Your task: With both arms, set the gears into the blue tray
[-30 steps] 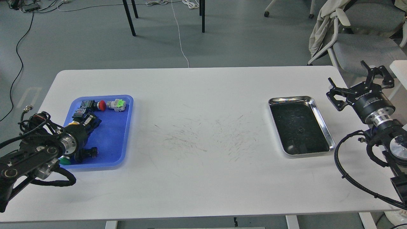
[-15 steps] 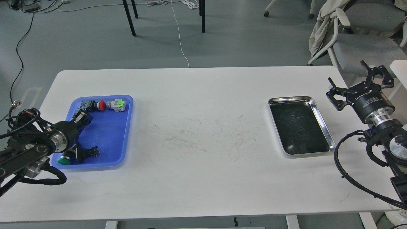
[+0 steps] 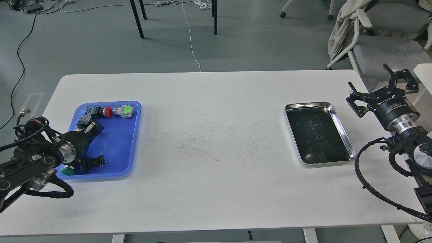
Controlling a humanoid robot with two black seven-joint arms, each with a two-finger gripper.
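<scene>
Head view: the left gripper (image 3: 90,127) hangs over the blue tray (image 3: 116,148) at the table's left, too dark to tell whether its claw is spread or pinching. The right gripper (image 3: 383,88) waits spread wide, just right of the silver tray (image 3: 341,125), where nothing lies on the dark floor. So the right arm has nothing to reach in for there

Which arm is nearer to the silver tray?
The right. Its gripper hangs open just beside the empty silver tray; the left gripper is over the blue tray.
</scene>
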